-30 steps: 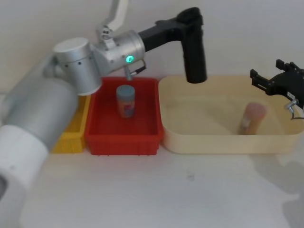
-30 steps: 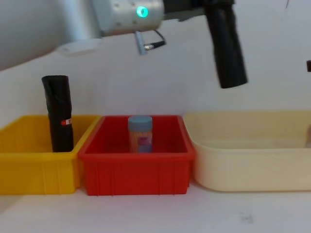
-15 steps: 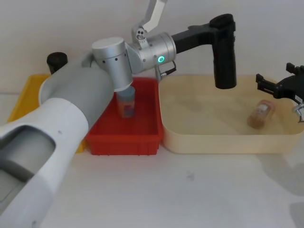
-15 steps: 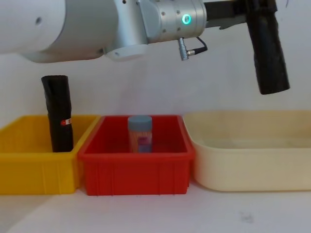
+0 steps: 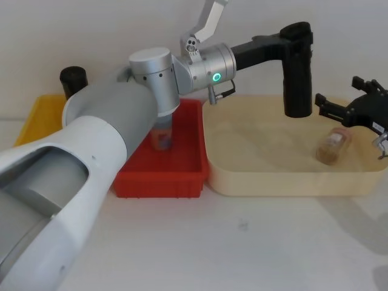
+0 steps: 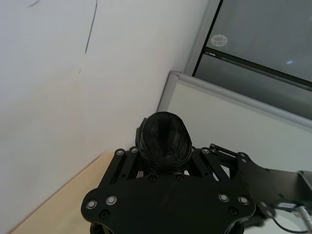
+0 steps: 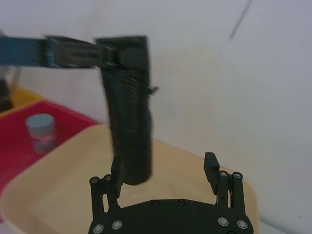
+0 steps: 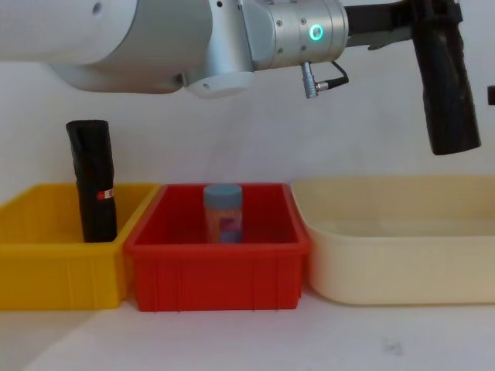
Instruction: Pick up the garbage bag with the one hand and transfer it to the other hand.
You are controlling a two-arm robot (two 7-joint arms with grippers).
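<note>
The garbage bag [image 5: 297,76], a black rolled cylinder, hangs upright above the cream tub [image 5: 267,180]. My left gripper [image 5: 296,38], on the arm with the green ring, is shut on the bag's upper end. The chest view has the bag [image 8: 447,85] high at the right. Seen end-on in the left wrist view, the bag [image 6: 165,138] sits between the left gripper's [image 6: 165,160] fingers. My right gripper [image 5: 347,113] stands open just right of the bag's lower end. From the right wrist, the bag [image 7: 128,122] hangs close before the open right gripper [image 7: 164,169], nearer one finger [image 7: 117,170].
Another black roll [image 8: 94,179] with a red label stands in the yellow bin [image 8: 46,267]. The red bin [image 8: 216,270] holds a blue-lidded can [image 8: 223,212]. A brownish bottle [image 5: 333,145] lies in the cream tub below the right gripper.
The left arm has carried the bag to the right, over the tub and close to the right gripper. The right gripper has shifted slightly toward the bag and stays open.
</note>
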